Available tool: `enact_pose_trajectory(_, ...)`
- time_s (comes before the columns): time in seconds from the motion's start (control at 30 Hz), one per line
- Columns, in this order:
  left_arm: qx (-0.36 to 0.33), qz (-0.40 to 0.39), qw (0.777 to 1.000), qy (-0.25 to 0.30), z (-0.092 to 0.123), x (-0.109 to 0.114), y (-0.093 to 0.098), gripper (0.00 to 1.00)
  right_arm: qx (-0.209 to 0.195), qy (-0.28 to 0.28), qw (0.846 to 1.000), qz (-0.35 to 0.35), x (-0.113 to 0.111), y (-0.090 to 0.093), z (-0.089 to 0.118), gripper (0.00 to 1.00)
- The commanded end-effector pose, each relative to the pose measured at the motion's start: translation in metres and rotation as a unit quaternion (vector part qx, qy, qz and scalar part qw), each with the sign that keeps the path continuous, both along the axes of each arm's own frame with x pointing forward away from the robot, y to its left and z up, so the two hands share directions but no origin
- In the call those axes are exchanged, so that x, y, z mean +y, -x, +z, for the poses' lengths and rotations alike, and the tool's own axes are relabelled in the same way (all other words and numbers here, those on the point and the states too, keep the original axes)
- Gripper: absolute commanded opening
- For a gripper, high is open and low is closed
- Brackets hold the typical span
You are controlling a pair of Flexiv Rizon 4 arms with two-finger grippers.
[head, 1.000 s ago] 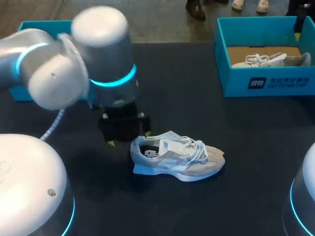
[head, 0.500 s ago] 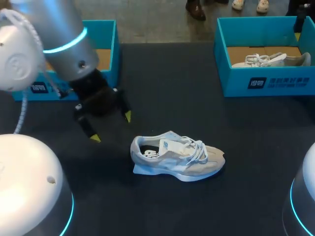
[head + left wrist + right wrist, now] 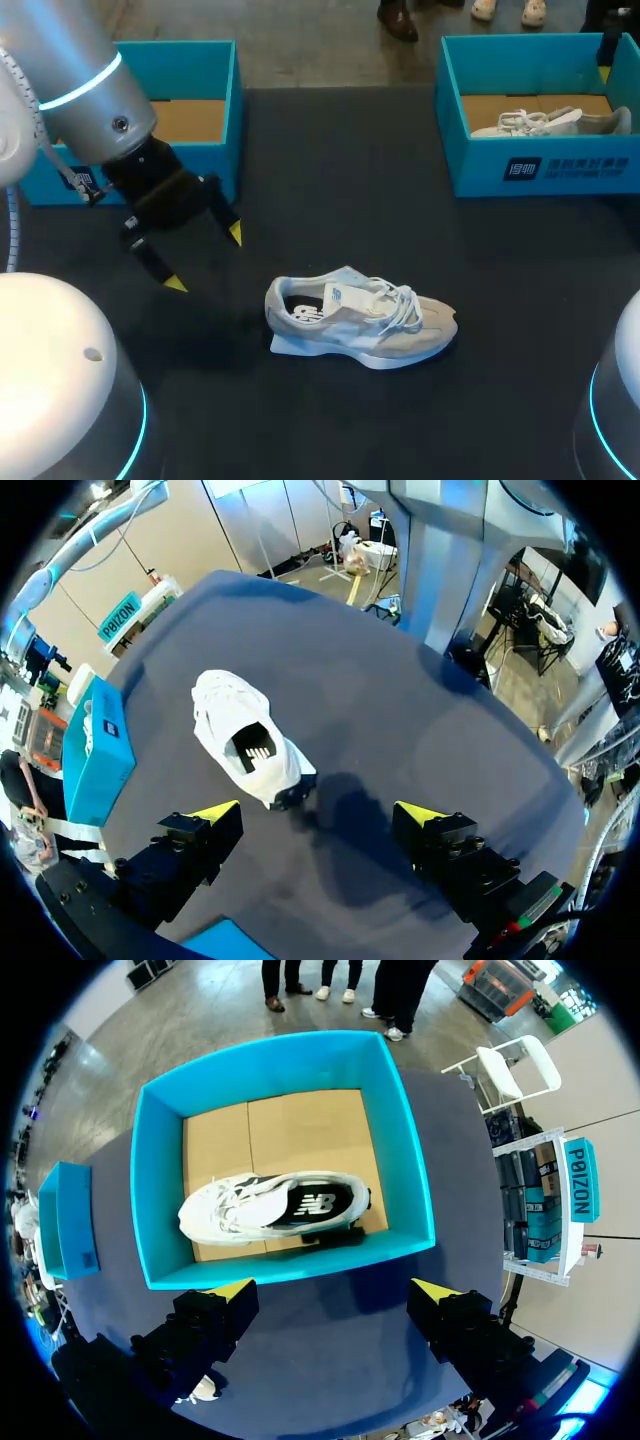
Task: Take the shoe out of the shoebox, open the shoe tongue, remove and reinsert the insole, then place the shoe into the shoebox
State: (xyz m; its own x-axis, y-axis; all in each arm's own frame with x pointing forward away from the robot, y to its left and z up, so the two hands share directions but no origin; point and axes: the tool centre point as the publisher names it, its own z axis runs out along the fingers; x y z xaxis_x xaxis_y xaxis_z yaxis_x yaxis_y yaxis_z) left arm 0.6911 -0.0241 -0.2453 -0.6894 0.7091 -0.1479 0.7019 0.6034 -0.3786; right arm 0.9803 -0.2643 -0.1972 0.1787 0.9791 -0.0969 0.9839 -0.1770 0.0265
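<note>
My left gripper (image 3: 205,259) hangs spread wide and empty over the dark table (image 3: 350,180), just in front of the left shoebox (image 3: 228,120), touching nothing. The pale shoe (image 3: 360,325) sits upright on its sole near mid-table, outside both boxes, heel toward that gripper and toe toward my right. In the left wrist view the shoe (image 3: 250,745) lies ahead of the open left gripper (image 3: 317,812), clear of both yellow tips. My right gripper (image 3: 335,1290) is likewise wide open and holds nothing, poised above the near wall of the right shoebox (image 3: 410,1160), where a second shoe (image 3: 270,1205) lies on the cardboard floor.
</note>
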Motion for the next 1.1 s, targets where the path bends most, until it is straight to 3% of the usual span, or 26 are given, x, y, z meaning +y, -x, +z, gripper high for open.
enact_pose_trajectory(0.03,0.005,0.027,1.0,0.002,-0.004,-0.001,0.004,1.0,-0.001,0.001,1.0,-0.001,0.0,0.001,0.0,1.0)
enact_pose_trajectory(0.27,0.082,0.177,0.977,0.086,-0.021,0.019,0.006,1.0,-0.001,0.001,1.0,-0.001,0.0,0.001,0.0,1.0)
enact_pose_trajectory(0.43,0.121,0.225,0.951,0.172,-0.027,0.042,0.003,1.0,-0.001,0.001,1.0,-0.001,0.0,0.001,0.0,1.0)
enact_pose_trajectory(0.6,0.167,0.232,0.931,0.226,-0.04,0.05,0.0,1.0,-0.001,0.001,1.0,-0.001,0.0,0.001,0.0,1.0)
enact_pose_trajectory(1.1,0.242,0.245,0.898,0.275,-0.07,0.047,0.0,1.0,-0.001,0.001,1.0,-0.001,0.0,0.001,0.0,1.0)
